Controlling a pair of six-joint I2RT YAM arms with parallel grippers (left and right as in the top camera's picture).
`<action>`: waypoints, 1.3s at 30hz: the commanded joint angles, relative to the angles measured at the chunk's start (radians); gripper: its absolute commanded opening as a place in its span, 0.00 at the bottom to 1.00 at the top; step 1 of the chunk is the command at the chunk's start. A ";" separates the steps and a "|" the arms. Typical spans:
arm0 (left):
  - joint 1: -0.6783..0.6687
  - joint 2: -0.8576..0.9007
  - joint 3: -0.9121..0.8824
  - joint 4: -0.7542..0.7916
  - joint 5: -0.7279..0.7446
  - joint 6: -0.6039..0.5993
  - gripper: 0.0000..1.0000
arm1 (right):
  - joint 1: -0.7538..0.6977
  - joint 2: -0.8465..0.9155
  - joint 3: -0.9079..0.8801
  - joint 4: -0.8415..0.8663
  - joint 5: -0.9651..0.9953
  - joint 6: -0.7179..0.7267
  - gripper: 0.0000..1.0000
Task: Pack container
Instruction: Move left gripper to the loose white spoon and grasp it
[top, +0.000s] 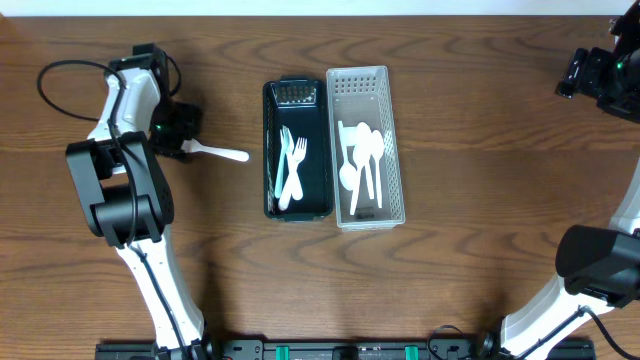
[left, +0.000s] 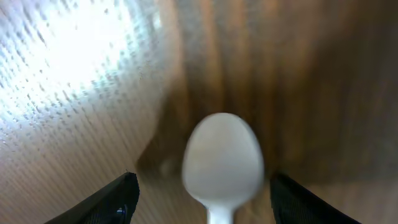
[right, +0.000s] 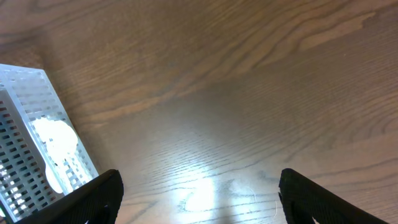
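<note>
A white plastic spoon (top: 218, 152) lies on the wooden table left of the containers, its bowl pointing left. My left gripper (top: 180, 133) is at its bowl end. In the left wrist view the spoon's bowl (left: 222, 155) sits between my spread left fingers (left: 203, 180), which are open. A black container (top: 270, 150) holds white forks (top: 292, 170). Beside it on the right, a clear perforated container (top: 397, 150) holds white spoons (top: 362, 160). My right gripper (top: 580, 75) is open and empty at the far right, above bare table (right: 200, 177).
The right wrist view shows the perforated container's corner (right: 25, 124) at the left with a spoon (right: 56, 137) inside. The arm bases stand at the front left and front right of the table.
</note>
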 joint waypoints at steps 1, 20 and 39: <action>0.003 0.011 -0.042 0.013 -0.012 -0.007 0.70 | 0.008 -0.010 0.012 -0.002 -0.008 -0.013 0.83; 0.004 0.011 -0.077 0.050 -0.011 -0.006 0.40 | 0.008 -0.010 0.012 -0.004 -0.007 -0.014 0.83; -0.024 -0.157 -0.037 0.038 -0.008 0.240 0.11 | 0.008 -0.010 0.012 0.000 -0.007 -0.013 0.83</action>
